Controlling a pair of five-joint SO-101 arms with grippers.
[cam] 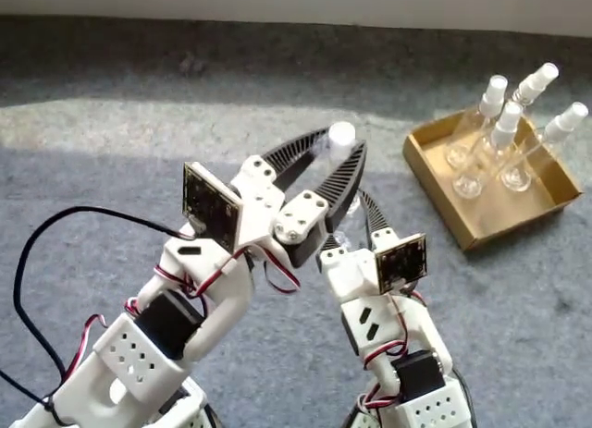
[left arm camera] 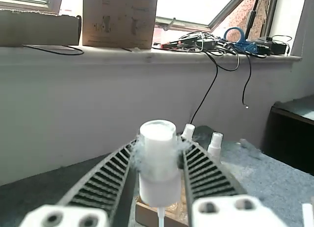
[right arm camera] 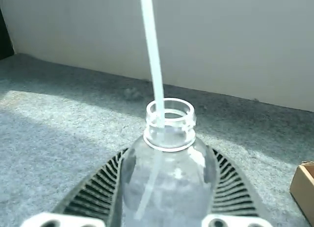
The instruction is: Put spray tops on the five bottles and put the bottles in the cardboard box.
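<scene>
My left gripper is shut on a white spray top, held upright above the other arm; in the left wrist view the spray top sits between the ribbed fingers. Its thin dip tube runs down into the open neck of a clear bottle. My right gripper is shut on that bottle, holding it upright just below the left gripper. The cardboard box lies at the right with several capped bottles inside.
Grey carpet covers the table, with open room to the left and far side. A pale wall stands behind. A windowsill with cables and a cardboard piece is above the wall.
</scene>
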